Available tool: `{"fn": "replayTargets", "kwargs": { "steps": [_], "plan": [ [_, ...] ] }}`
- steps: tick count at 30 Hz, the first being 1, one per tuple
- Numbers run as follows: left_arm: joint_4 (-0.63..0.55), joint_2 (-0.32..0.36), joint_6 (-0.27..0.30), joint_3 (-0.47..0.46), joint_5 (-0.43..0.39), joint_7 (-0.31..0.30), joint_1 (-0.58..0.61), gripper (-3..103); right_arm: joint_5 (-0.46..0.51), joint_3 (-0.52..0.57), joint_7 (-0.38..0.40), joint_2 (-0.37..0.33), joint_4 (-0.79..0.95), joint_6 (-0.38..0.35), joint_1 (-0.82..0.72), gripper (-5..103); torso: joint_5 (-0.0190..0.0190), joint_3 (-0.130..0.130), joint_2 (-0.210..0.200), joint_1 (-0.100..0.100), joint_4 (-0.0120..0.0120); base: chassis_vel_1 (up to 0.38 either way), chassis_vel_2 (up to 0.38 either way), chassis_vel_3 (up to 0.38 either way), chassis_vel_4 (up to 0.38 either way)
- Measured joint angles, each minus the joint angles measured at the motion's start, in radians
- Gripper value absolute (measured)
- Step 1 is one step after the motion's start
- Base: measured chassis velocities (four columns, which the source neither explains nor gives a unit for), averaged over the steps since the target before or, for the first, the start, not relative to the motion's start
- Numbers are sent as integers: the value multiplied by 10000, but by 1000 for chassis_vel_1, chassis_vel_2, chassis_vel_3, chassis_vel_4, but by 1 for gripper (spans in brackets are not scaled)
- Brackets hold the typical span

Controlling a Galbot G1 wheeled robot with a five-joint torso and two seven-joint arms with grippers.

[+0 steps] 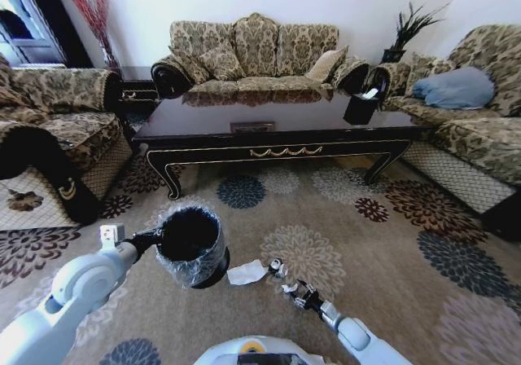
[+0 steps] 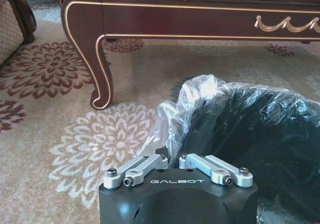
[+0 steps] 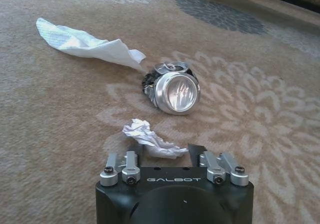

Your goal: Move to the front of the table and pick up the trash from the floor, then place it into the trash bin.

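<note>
A: Entry, head view. Left gripper (image 1: 156, 236), lower left of frame, is clenched on the rim of the small round black trash bin lined with crinkled clear plastic (image 1: 194, 247), holding it tilted with the mouth facing up toward the camera.

B: Left wrist view agrees: the gripper (image 2: 171, 160) pinches the bag-covered rim of the bin (image 2: 260, 134). The curved leg of the long glossy dark wood worktop with gold scroll ornament (image 2: 95, 59) stands beyond, upper part of frame.

A: Right gripper (image 1: 286, 282), lower centre, is low over the beige carpet floor with round flower medallions (image 1: 391, 259).

B: Right wrist view: right gripper (image 3: 165, 151) has its jaws spread, closing, on either side of a small crumpled white bit of paper (image 3: 150, 139) lying on the carpet.

A: Other trash?

B: Crushed silvery can (image 3: 172, 89) at frame centre, just beyond the white bit. Flat white paper scrap (image 3: 90, 44) upper left, one corner touching or nearly touching the can.

A: In the head view the scrap (image 1: 247, 273) lies just right of the bin. Worktop (image 1: 277, 129) spans the upper middle.
</note>
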Motion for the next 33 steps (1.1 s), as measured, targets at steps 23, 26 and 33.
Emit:
{"fn": "replayTargets", "kwargs": {
  "steps": [23,26,33],
  "plan": [
    [34,-108,-21,118,91,151,38,4,-100,644,173,21,840,-348,-672,0,-1,1,-1,1,-1,0,0,0,0],
    [63,2,-23,679,152,106,-300,4,-32,1004,196,-159,1435,-415,-945,0,-1,1,-1,1,-2,0,0,0,0],
    [191,113,-35,2018,435,-41,-994,4,418,2191,403,-540,2950,-589,-1689,0,-1,1,-1,1,-5,0,0,0,0]
  ]
}}
